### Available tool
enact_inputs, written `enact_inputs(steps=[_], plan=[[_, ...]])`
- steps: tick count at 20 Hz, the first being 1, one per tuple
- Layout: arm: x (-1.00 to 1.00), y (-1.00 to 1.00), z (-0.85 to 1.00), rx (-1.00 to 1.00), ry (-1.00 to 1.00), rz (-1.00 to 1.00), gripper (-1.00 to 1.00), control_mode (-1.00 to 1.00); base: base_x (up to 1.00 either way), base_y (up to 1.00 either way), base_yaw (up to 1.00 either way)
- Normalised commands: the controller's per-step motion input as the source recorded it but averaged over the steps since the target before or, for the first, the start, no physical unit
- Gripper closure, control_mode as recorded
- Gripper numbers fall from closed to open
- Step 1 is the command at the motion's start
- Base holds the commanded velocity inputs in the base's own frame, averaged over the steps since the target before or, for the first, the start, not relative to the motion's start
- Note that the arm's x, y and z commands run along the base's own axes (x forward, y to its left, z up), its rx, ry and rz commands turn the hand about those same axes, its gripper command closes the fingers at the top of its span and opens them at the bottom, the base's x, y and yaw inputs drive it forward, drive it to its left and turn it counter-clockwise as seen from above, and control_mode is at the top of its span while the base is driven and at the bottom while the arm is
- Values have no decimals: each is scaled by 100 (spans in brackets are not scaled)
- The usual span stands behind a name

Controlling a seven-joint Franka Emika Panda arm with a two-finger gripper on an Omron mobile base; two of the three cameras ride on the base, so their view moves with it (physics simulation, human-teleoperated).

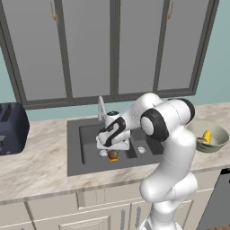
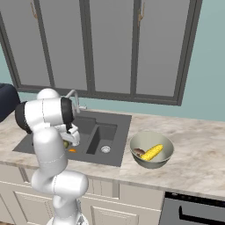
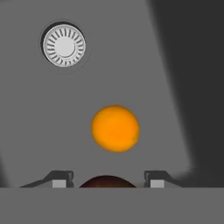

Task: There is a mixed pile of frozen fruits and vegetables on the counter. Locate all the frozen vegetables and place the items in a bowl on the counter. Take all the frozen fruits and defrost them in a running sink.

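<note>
So, a rendered kitchen: beige counter (image 1: 40, 157), dark sink (image 1: 76, 148) under grey cabinets. The gripper (image 3: 106, 179) is hung low over the large basin, fingers half spread with the dark brown fruit (image 3: 106, 181) seen between them; whether it's actually pinched can't be told. The orange ball (image 3: 115, 128) is already lying on the basin floor, short of the drain (image 3: 64, 45). Looks like the last fruit is being dropped; next, probably the faucet (image 1: 101, 108). Corn (image 2: 152, 152) and mushroom (image 2: 139, 152) in the bowl (image 2: 165, 145) are caught by the right base view.

Base views flank sink (image 1: 90, 148); hand view close, probably straight down.
</note>
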Motion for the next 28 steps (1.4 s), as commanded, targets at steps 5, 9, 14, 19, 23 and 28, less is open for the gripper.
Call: enact_inputs(steps=[5, 9, 14, 19, 23, 28], plan=[[18, 0, -18, -2, -1, -2, 100, -100, 0, 0, 0], [12, 1, -17, -1, -3, -1, 100, -100, 0, 0, 0], [5, 1, -13, 0, -3, 0, 100, -100, 0, 0, 0], [0, 4, -8, 0, 0, 0, -100, -100, 0, 0, 0], [2, 0, -8, 0, 0, 0, -100, -100, 0, 0, 0], [3, 0, -11, 0, 0, 0, -100, -100, 0, 0, 0]])
